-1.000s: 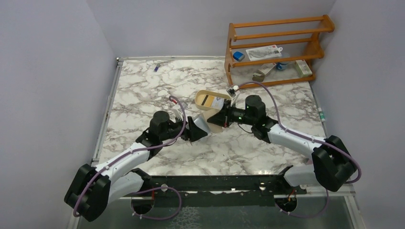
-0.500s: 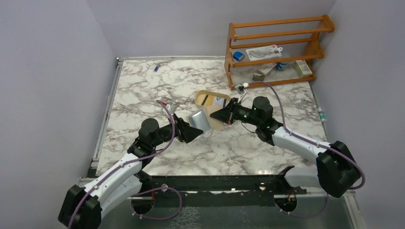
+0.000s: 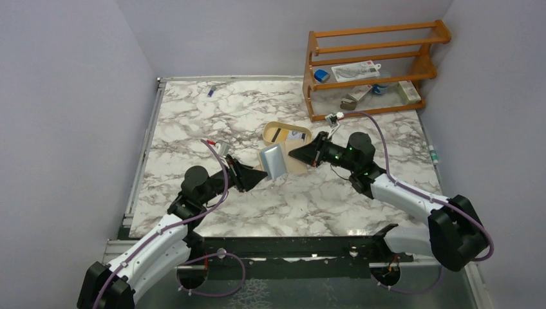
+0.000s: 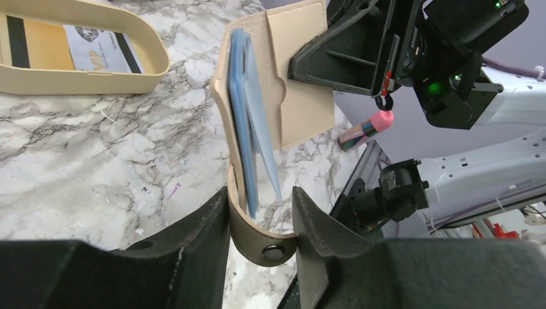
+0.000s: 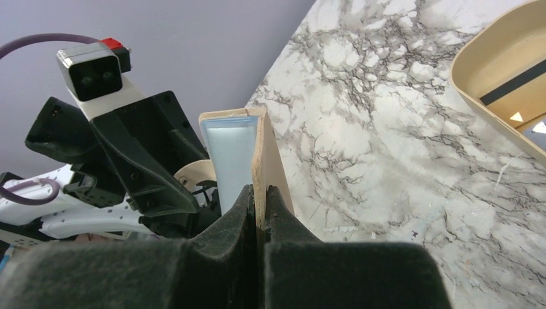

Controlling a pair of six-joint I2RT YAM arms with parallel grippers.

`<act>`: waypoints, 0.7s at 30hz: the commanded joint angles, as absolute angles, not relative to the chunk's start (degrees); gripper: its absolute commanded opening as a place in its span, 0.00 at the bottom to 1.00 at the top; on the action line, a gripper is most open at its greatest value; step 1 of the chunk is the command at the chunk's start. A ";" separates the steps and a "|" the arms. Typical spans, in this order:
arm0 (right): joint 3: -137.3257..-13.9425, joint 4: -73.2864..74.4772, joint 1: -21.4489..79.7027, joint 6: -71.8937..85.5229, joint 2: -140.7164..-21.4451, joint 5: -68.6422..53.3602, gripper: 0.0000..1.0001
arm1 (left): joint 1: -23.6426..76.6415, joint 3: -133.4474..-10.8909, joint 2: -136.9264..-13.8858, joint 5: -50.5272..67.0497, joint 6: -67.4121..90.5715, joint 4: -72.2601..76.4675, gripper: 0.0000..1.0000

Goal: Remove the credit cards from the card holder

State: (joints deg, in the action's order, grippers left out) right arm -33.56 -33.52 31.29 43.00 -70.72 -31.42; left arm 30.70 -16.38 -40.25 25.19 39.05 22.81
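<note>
The tan card holder (image 3: 273, 161) hangs open in the air between both grippers, in front of the oval tray. My left gripper (image 3: 259, 174) is shut on its snap strap (image 4: 266, 247), the jaws pressing the curved strap from both sides (image 4: 261, 215). My right gripper (image 3: 295, 154) is shut on the far flap (image 5: 260, 149), pinching it edge-on (image 5: 259, 198). Pale blue credit cards (image 4: 243, 122) stand in the holder's pocket. One also shows in the right wrist view (image 5: 228, 158). The right gripper's fingers (image 4: 341, 58) show in the left wrist view at the flap.
The larger oval tan tray (image 3: 268, 132) lies just behind the holder, with cards in it, and also shows in the left wrist view (image 4: 153, 59). A wooden rack (image 3: 367, 64) with small items stands at the back right. A small pen (image 3: 211, 91) lies at the back left.
Both arms have drawn apart, the left back toward the near left and the right toward the right. The card holder has opened out between them, its blue card face now showing.
</note>
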 commanded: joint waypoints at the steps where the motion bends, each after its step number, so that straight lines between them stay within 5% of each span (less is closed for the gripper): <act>1: -33.02 -39.51 30.85 44.03 -69.17 -34.81 0.01 | 30.15 -16.61 -39.47 22.58 39.01 23.76 0.34; 10: -33.15 -42.62 30.85 44.03 -69.68 -38.92 0.01 | 30.15 -17.92 -40.75 20.48 37.81 23.86 0.25; 18: -32.74 -45.27 30.86 44.82 -70.99 -41.12 0.01 | 30.10 -18.10 -39.61 15.48 37.87 23.73 0.00; 21: -32.61 -46.47 30.85 45.32 -71.86 -41.93 0.01 | 30.06 -18.26 -39.28 14.23 37.82 23.75 0.00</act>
State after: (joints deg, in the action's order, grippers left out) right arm -33.26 -41.87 31.00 44.18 -70.85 -38.81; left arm 30.44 -16.38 -40.49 17.91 38.35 22.65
